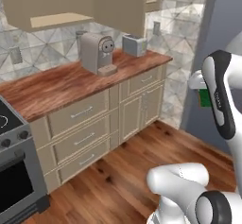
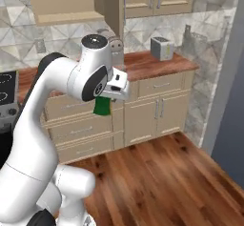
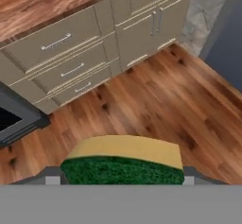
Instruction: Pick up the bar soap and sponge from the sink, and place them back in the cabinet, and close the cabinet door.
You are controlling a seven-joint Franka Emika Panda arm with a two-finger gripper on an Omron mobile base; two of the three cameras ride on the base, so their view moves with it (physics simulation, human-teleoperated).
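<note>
My gripper (image 3: 122, 175) is shut on the sponge (image 3: 123, 160), with its yellow face up and its dark green face toward the camera. It hangs in the air over the wooden floor, in front of the drawers. The sponge's green side (image 2: 102, 107) shows under the white hand, and again at the right edge (image 1: 204, 98). The beige cabinet (image 1: 47, 3) hangs above the counter at upper left. Its cabinet door (image 1: 120, 8) stands swung out toward me. The bar soap and the sink are out of view.
On the wooden counter (image 1: 61, 83) stand a coffee machine (image 1: 97, 53) and a toaster (image 1: 134, 44). Beige drawers (image 1: 78, 114) run below it, with a stove (image 1: 9, 142) at the left. A grey-blue wall (image 1: 208, 53) closes the right. Wooden floor (image 2: 157, 172) lies open ahead.
</note>
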